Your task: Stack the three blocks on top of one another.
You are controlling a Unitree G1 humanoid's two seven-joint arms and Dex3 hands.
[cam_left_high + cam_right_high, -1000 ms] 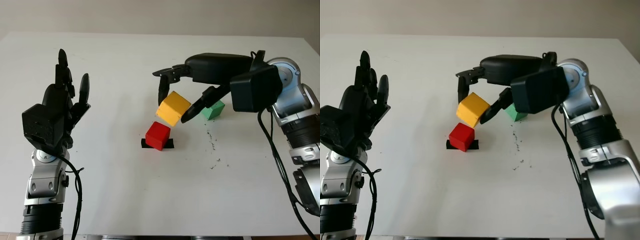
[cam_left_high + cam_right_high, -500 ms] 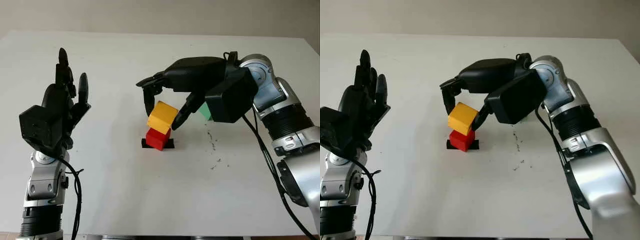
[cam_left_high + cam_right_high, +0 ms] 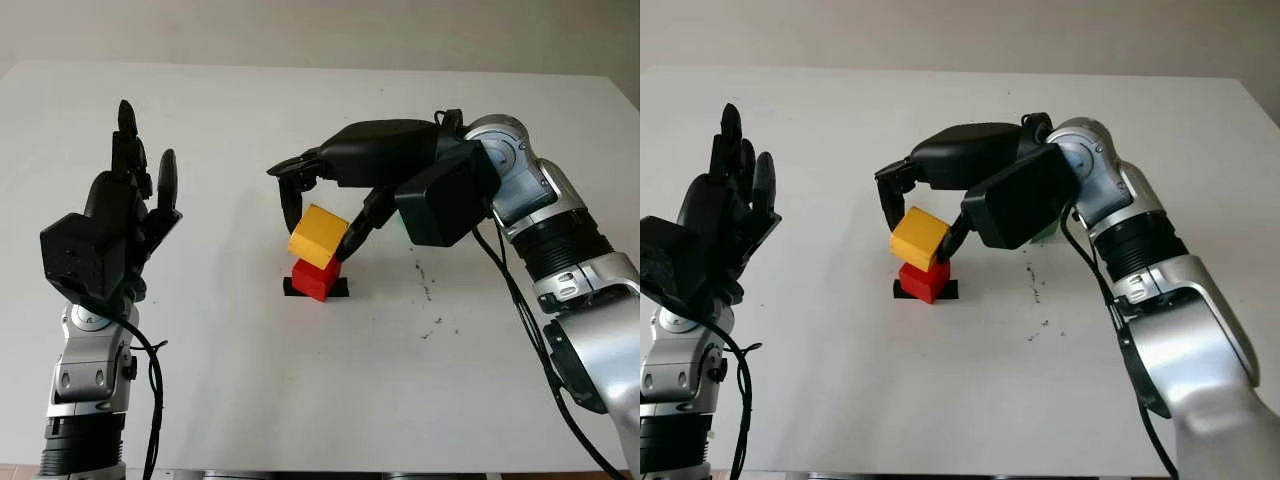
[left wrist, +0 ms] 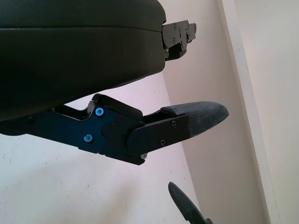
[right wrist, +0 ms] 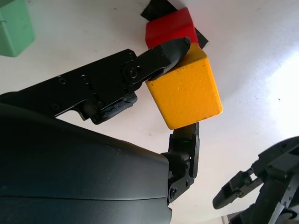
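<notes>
Near the middle of the white table [image 3: 300, 400], the right hand [image 3: 318, 212] pinches the yellow block [image 3: 319, 236] between its fingertips [image 5: 174, 48], tilted and held just above the red block [image 3: 316, 278]. Behind the hand sits the green block [image 5: 15, 25]. At the left, the left hand [image 3: 105, 235] is raised, open.

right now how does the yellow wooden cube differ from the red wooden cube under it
The yellow wooden cube is gripped by the right hand; the red wooden cube is untouched by the fingers. The yellow cube is tilted, held just above the red cube, which sits flat on a black marker patch on the white table. The yellow cube looks larger. Both are plain painted cubes. The left hand is open, raised at the left.
</notes>
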